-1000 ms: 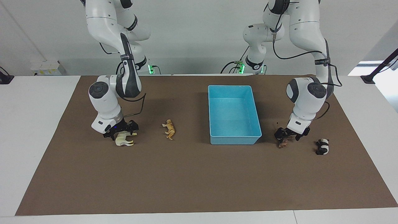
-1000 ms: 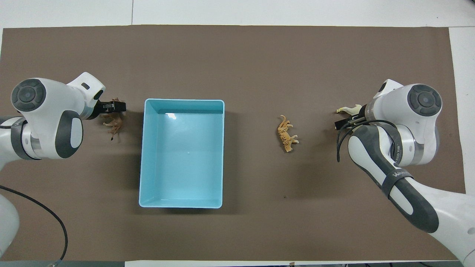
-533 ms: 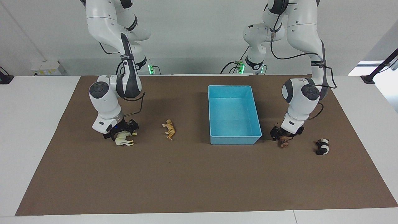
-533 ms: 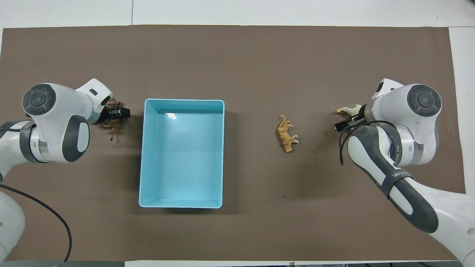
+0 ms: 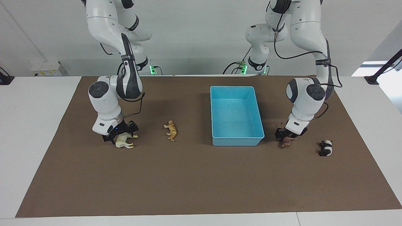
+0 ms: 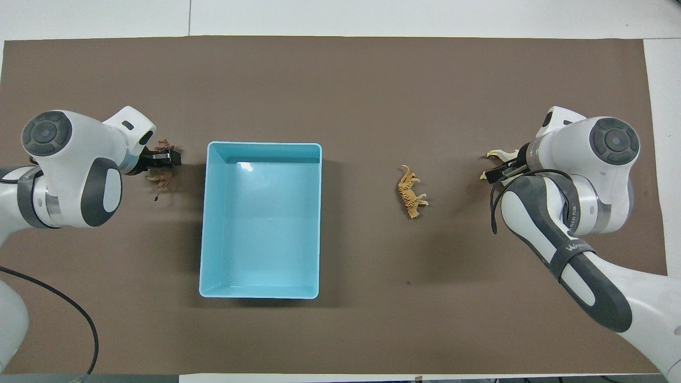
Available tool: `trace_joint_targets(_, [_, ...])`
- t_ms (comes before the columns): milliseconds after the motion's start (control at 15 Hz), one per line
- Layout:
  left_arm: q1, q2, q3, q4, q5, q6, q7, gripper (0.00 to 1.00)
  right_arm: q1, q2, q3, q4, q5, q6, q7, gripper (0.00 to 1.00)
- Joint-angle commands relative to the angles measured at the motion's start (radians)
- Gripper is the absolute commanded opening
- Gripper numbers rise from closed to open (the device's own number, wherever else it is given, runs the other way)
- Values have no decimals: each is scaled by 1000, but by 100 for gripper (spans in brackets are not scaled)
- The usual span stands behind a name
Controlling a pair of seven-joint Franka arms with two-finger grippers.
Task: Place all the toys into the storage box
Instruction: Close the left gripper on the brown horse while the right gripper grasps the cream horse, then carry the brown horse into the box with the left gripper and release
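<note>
Both arms moved a little. By the blue box (image 5: 236, 115), the left gripper (image 5: 286, 135) pinches the brown toy (image 5: 286, 142); the right gripper (image 5: 121, 131) sits spread over the white horse (image 5: 124, 140).

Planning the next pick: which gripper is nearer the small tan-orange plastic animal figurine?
Right. The right gripper is at the cream-white plastic horse beside the tan-orange figurine; the left gripper is at the dark brown plastic toy, with the light blue plastic bin between.
</note>
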Motion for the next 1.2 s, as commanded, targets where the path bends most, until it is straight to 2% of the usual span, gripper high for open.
trace_joint_targets(0, [-12,-1,9,165,-57,-203,-30,30,-16,32,4,30,12,21,51,100])
trace_joint_targets(200, [-35,-6,-15,373,-82,-479,-166,31,-16,32,4,30,13,26,137,100])
trace_joint_targets(267, [-59,-13,-29,391,-91,-521,-251,33,-14,38,4,29,13,32,154,100])
trace_joint_targets(400, [-169,-49,-40,340,-90,-520,-428,34,-17,53,4,17,15,88,183,100])
trace_joint_targets(533, [-257,-101,-42,216,-90,-454,-558,35,-39,61,4,18,13,108,253,100])
trace_joint_targets(600, [-305,-125,-40,148,-90,-390,-587,41,-40,61,4,17,15,110,292,100])
trace_joint_targets(667, [-322,-147,-40,93,-90,-344,-599,78,-41,61,4,15,15,109,318,100])
trace_joint_targets(733, [-322,-152,-40,80,-87,-345,-589,100,-41,58,4,3,15,110,341,100])
trace_joint_targets(800, [-317,-152,-39,88,-77,-354,-589,100,-41,54,4,-8,15,110,365,83])
trace_joint_targets(867, [-313,-152,-36,106,-64,-363,-587,100,-41,52,4,-14,15,109,373,26])
trace_joint_targets(933, [-299,-153,-31,121,-44,-387,-578,100,-39,50,4,-16,15,107,375,0])
trace_joint_targets(1067, [-226,-149,-31,146,-5,-389,-502,100,-33,50,4,-13,15,99,373,0])
trace_joint_targets(1133, [-174,-145,-29,146,2,-363,-404,100,-27,50,4,-13,15,99,378,0])
